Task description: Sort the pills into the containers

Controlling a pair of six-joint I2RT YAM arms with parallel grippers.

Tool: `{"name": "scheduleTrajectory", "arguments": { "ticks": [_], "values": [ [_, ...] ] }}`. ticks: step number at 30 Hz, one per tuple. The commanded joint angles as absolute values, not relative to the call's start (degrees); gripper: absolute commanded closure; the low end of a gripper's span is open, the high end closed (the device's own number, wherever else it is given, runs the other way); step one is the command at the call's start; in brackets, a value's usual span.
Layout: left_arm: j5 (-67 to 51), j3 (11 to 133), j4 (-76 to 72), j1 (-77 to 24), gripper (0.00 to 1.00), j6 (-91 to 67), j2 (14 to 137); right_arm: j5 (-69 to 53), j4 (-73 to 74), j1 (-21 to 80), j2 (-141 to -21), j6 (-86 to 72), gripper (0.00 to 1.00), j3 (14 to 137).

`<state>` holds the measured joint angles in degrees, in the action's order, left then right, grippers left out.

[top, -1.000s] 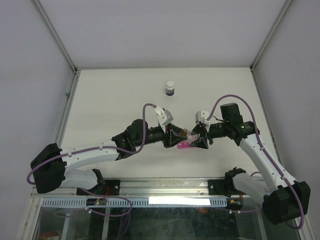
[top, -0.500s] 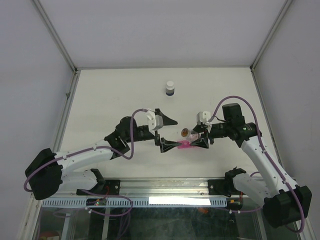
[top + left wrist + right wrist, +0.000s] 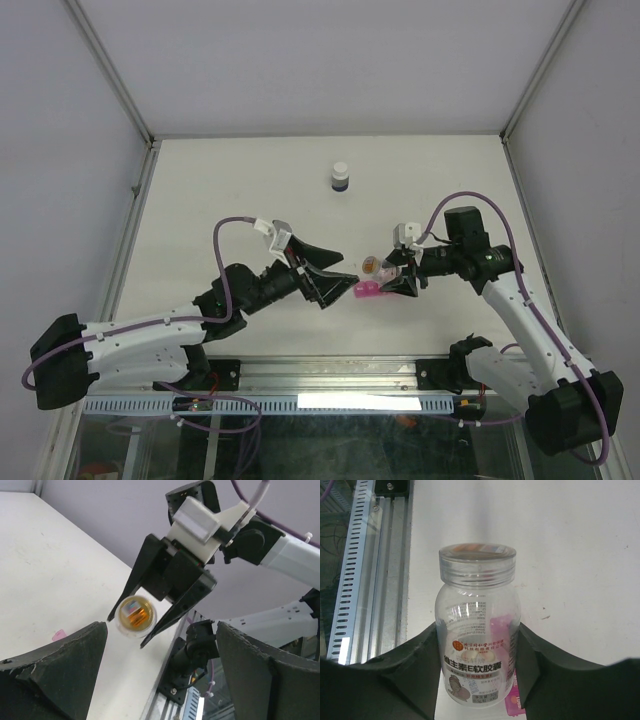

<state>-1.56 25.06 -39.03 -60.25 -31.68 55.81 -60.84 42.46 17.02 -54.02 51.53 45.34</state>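
- The pink organizer [image 3: 366,291] lies on the tabletop [image 3: 220,190] toward the near side, right under the right claw. I can't tell whether its lids are up or what its cells hold.
- Over it hangs the clear vial [image 3: 477,630], gripped round the body by the right claw [image 3: 126,631]. Its capped end is turned toward the other arm, probably so that arm can work the cap.
- The cap looks on, and any pills are hard to make out behind the label.
- The left claw [image 3: 350,273] gapes wide and empty, facing that cap.
- A dark bottle [image 3: 341,177] stands well apart, capped.
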Motion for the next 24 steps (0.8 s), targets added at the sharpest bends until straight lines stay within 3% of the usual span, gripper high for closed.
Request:
{"name": "scheduleTrajectory", "arguments": {
  "ticks": [1,7,16,24],
  "values": [
    [13.3,34.65,-24.47,-64.21,0.07,-28.04,58.21,-61.88,40.93,17.14,-54.2,51.07,1.0,46.93],
    [12.31,40.76,-22.5,-64.55,0.09,-26.05,65.62,-61.89,40.9,17.21,-54.83,51.03,1.0,46.92],
    [6.9,43.44,-24.64,-64.73,0.27,-26.57,69.93,-61.59,40.87,17.15,-55.06,51.06,1.0,46.85],
    [3.53,43.91,-25.9,-64.94,0.37,-27.25,71.07,-61.58,40.9,17.14,-54.91,51.06,1.0,46.82]
  ]
}}
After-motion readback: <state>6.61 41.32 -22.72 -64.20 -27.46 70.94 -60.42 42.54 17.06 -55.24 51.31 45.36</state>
